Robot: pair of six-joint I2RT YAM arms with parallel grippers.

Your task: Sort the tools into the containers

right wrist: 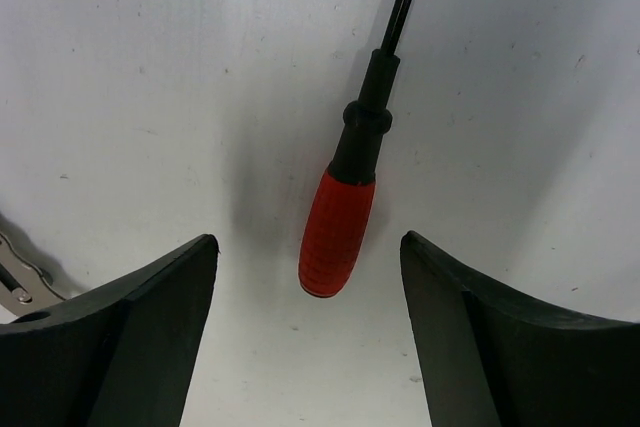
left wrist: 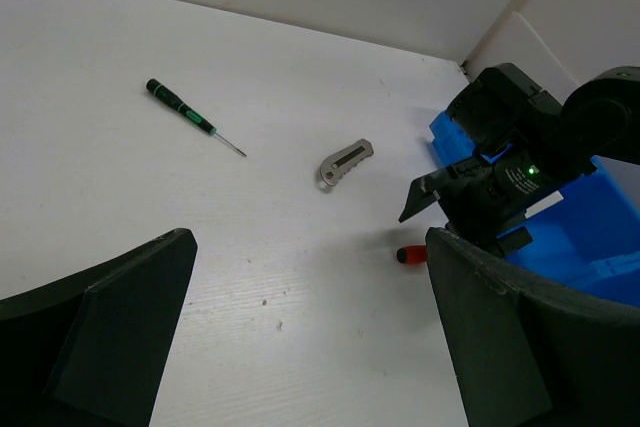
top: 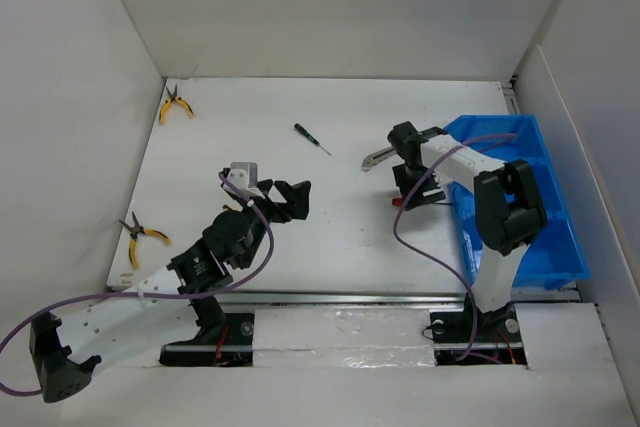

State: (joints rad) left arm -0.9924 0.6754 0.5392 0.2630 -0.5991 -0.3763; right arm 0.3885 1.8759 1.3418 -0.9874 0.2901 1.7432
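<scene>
White tabletop (top: 330, 237), boxed in by white walls, fills the top view. Far left, one pair of yellow-handled pliers (top: 175, 104) lies in the table's 10 o'clock corner. A second pair (top: 143, 235) lies at about 8 o'clock near the left edge, close to the left arm.

The left gripper (top: 288, 199) hangs over the middle of the table with its jaws spread wide and nothing between them. Its wrist view shows both dark fingers (left wrist: 110, 317) well apart over bare table. At 12 o'clock from it lies a slim screwdriver (top: 311, 138) with a dark, green-banded handle, its tip pointing toward 4 o'clock.

Further right, the grey utility knife (top: 376, 159) lies flat at 10 o'clock of the right gripper (top: 405, 187). That gripper points down at the table, its jaws spread on either side of the red-handled screwdriver (right wrist: 338, 232), which lies flat between them. Gaps show on both sides of the handle, so neither finger touches it. The black shaft runs toward 12 o'clock in the wrist view.

Along the table's 3 o'clock edge sits the blue bin (top: 568, 237), with the right arm rising in front of it.
</scene>
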